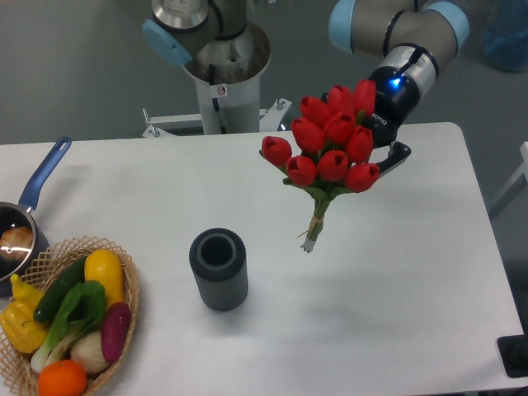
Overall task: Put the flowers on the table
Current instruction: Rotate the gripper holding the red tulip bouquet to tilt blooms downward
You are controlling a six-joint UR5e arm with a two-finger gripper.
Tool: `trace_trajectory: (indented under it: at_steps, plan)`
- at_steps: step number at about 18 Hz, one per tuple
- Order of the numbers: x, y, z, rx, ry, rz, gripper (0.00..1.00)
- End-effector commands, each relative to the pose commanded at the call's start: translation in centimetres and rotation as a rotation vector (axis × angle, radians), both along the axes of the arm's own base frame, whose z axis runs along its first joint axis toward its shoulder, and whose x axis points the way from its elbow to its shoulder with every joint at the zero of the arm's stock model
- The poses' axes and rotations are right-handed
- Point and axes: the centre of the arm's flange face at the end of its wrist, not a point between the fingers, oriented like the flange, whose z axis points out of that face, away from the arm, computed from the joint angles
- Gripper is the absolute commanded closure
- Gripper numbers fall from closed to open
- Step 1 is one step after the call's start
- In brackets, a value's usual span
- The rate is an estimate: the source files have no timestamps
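Note:
The flowers [330,148], a bunch of red tulips with green stems, hang in the air over the right half of the white table [412,297]. Their tied pale stem ends [310,242] point down and slightly left, well above the tabletop. My gripper [381,150] sits behind the blooms at the upper right and is shut on the flowers. One dark finger [398,155] shows beside the red heads; the other finger and the exact grip point are hidden by the blooms.
A dark grey ribbed cylinder vase [219,269] stands upright left of the stem ends. A wicker basket [132,285] of vegetables sits at the front left corner, a pot with a blue handle [43,173] behind it. The arm's base [223,74] stands at the far edge.

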Motion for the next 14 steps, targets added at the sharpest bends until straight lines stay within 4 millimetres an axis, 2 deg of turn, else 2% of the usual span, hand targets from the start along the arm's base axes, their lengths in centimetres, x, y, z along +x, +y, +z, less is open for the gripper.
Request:
trace_trajectory:
  at_steps: [10, 14]
  plan:
    - [-0.8, -1.1, 0.2, -0.002, -0.001, 0.024, 0.47]
    - [-0.4, -1.2, 0.5, -0.045, 0.026, 0.038, 0.47]
